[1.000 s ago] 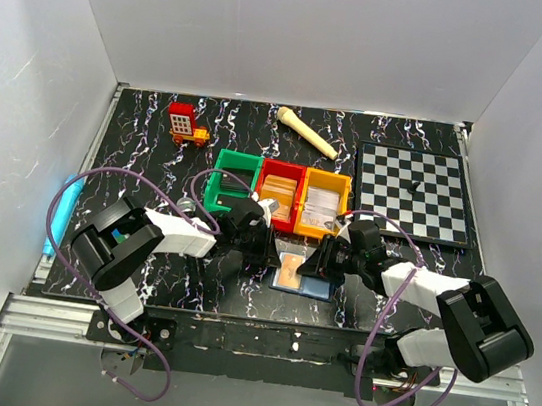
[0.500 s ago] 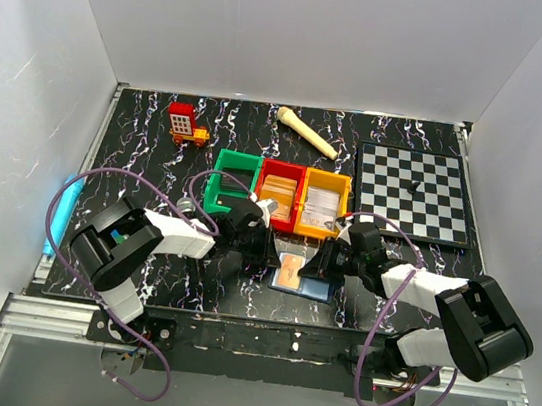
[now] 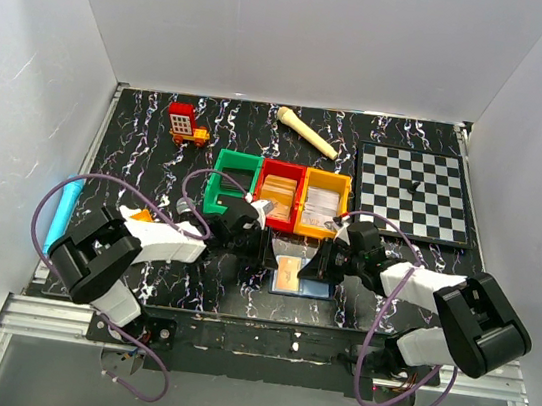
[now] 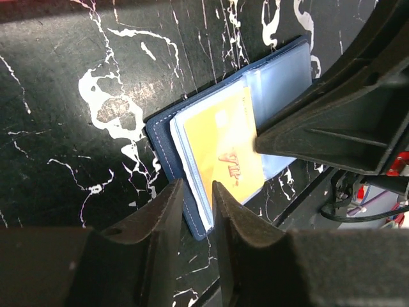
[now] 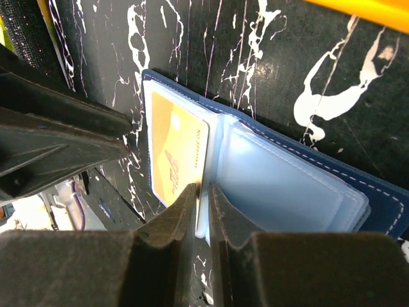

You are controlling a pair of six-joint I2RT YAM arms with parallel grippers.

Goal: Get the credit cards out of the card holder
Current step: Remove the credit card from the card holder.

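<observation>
- Just in front of the red bin [image 3: 283, 166] and the orange bin [image 3: 327, 177], the card holder [image 3: 305, 285] lies open on the black marbled table [image 3: 136, 154]. Its navy cover is down and its blue-grey inside faces up.
- It sits between my two arms: my left gripper [image 4: 197, 188] comes in at its left edge, and my right gripper [image 5: 203, 188] reaches in from the right.
- My left fingers [image 4: 163, 220] are drawn close with only a narrow gap between them. They sit low over the holder's near rim, and the navy edge shows in that gap. They do not pinch it but merely hang above it.
- My right fingers [image 5: 227, 211] are closed down to a thin slit. The edge of the yellow card [image 5: 281, 185] runs straight into that slit, so I am gripping the card by that edge.
- A yellow card [image 4: 223, 153] lies face up in the holder's left half, printed side showing, just beside the sleeve.
- Seen from my left wrist, the tip of my right gripper touches down where the card meets the sleeve.
- A green bin [image 3: 238, 157] stands to the left of the red one, the three touching in a row.
- Flat pieces lie in the red and orange bins; what they are is too small to tell.
- Well to the right lies a chessboard [image 3: 412, 208], and near the back of the table are a red and yellow toy [image 3: 187, 125] and a wooden stick [image 3: 307, 132].
</observation>
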